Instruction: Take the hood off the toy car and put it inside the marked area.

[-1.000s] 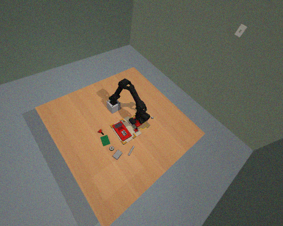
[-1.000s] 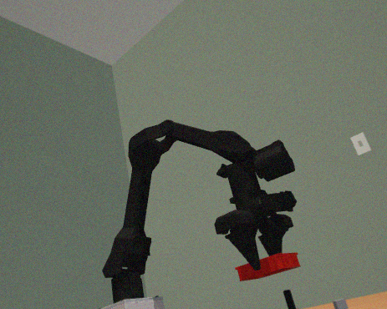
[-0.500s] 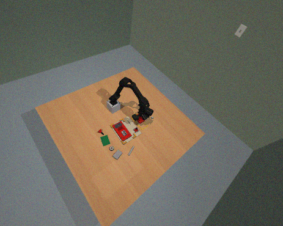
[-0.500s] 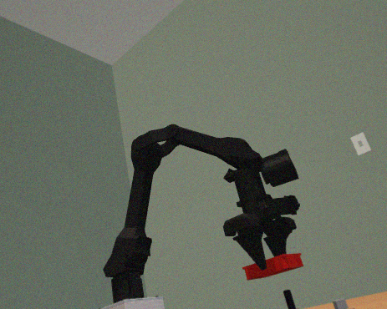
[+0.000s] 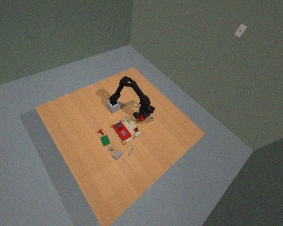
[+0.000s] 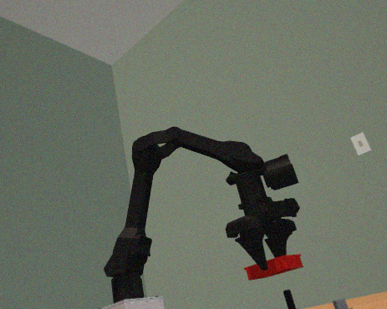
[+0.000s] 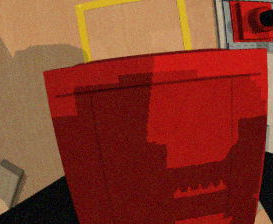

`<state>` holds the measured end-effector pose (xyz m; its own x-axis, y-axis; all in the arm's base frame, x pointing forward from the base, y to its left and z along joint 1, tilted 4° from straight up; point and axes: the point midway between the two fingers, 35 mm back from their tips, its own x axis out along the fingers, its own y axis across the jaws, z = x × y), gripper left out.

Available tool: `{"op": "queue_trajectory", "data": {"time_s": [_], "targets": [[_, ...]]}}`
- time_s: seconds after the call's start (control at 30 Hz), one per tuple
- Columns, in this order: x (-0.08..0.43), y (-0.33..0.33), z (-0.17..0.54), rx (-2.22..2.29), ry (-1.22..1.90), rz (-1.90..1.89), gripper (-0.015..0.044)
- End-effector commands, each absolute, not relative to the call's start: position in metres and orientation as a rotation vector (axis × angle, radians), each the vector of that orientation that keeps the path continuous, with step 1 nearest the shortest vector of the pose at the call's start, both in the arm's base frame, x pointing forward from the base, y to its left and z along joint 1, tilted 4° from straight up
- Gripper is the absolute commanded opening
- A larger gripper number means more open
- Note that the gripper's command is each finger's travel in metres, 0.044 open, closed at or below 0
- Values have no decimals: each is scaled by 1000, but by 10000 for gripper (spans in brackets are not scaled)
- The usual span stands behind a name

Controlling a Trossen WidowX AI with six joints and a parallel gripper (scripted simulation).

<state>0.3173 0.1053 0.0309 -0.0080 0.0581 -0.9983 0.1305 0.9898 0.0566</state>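
Black parallel-jaw gripper [image 6: 271, 260] points down, fingers spread fairly wide and clamped across the flat red plastic toy-car hood [image 6: 274, 266]. Hood hangs level and clear of the table, presumably lifted for carrying.

Landmark: yellow-outlined square marked area [image 7: 134, 26] on the table. In the wrist view the hood sits just short of it, its far edge overlapping the outline's near side. Red toy car on its cream base plate [image 5: 123, 131] lies beside the area.

Surface: light wood-grain table top [image 5: 162, 143]. Room: grey floor, green walls.

Top: high, far. Exterior: low, upward. Wrist: close, downward. Shared: arm [image 5: 134, 91].
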Motion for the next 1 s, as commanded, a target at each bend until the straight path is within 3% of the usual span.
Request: {"op": "queue_trajectory", "data": {"time_s": [0.0,0.97], "targets": [[316,106,28,153,1583,-57,0],[318,108,11,153,1583,-57,0]]}}
